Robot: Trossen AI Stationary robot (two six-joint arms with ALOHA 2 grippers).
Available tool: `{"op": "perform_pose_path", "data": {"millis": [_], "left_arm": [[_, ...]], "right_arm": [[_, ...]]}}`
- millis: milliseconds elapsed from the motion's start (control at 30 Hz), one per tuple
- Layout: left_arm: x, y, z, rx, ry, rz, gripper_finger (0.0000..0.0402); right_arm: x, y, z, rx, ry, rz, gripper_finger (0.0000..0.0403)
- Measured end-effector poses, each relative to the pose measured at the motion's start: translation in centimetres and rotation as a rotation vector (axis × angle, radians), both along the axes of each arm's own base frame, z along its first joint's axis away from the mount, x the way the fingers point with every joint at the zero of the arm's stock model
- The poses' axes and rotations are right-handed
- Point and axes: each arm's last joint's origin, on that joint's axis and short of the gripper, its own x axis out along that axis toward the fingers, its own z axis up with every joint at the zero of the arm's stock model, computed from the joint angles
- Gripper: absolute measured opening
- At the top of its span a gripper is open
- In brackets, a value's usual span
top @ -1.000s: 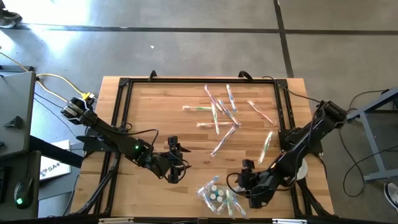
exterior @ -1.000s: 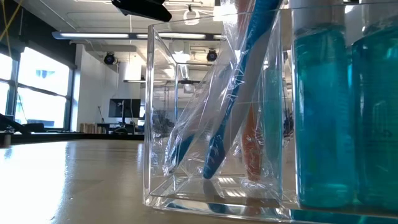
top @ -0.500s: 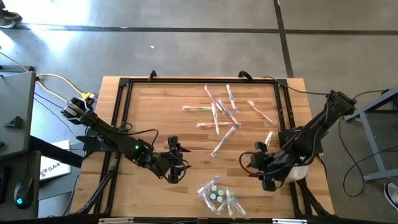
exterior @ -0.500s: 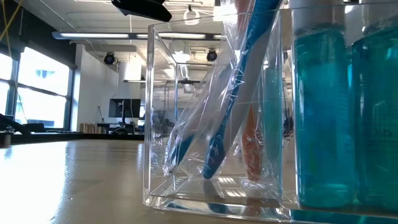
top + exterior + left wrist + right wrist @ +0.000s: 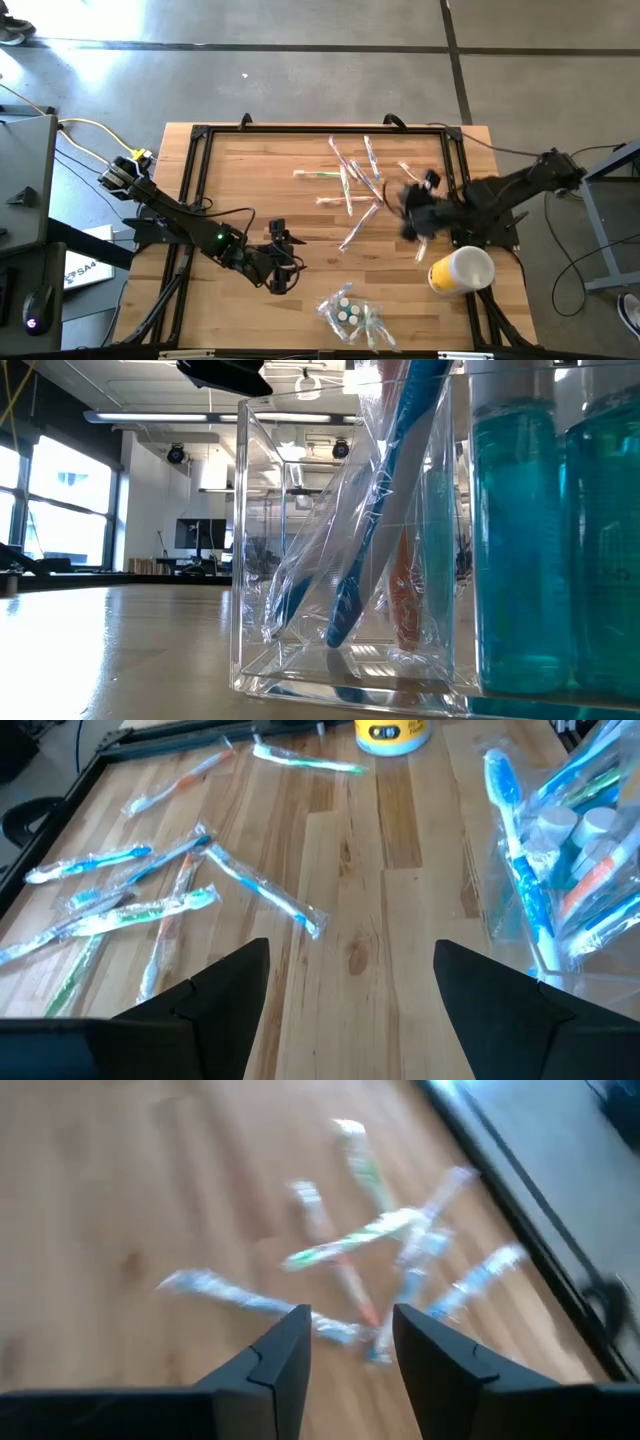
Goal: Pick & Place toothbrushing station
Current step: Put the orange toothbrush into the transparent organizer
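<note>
Several wrapped toothbrushes lie flat and scattered on the far right part of the wooden table. A clear container near the front edge holds wrapped toothbrushes and teal bottles. My right gripper hovers just right of the scattered brushes, and its wrist view shows them ahead. Its fingers stand a narrow gap apart with nothing between them. My left gripper waits left of the container, wide open and empty.
A yellow and white cup stands near the table's right edge, below my right arm. A black frame runs around the tabletop. Bare wood lies between the scattered brushes and the container.
My right gripper has swung up and away from the spot right of the container near the front edge, toward the far edge and the scattered toothbrushes. This has uncovered the cup. The container and brushes have stayed where they were.
</note>
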Motion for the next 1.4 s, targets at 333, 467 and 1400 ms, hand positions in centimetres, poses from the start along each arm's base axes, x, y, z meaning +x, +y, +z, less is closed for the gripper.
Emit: {"op": "perform_pose_path", "data": {"millis": [333, 467, 1400], "left_arm": [[-0.3, 0.2, -0.4, -0.045, 0.039, 0.045, 0.0277], [-0.4, 0.2, -0.6, -0.054, 0.054, 0.059, 0.0277], [-0.4, 0.3, -0.6, -0.052, 0.053, 0.06, 0.0277]], "right_arm": [[0.3, -8.8, -1.9, 0.139, 0.159, -0.335, 0.0165], [-0.2, -11.7, -4.0, 0.194, 0.198, -0.386, 0.017], [-5.2, -18.3, -15.3, 0.332, 0.166, -0.63, 0.0164]]}}
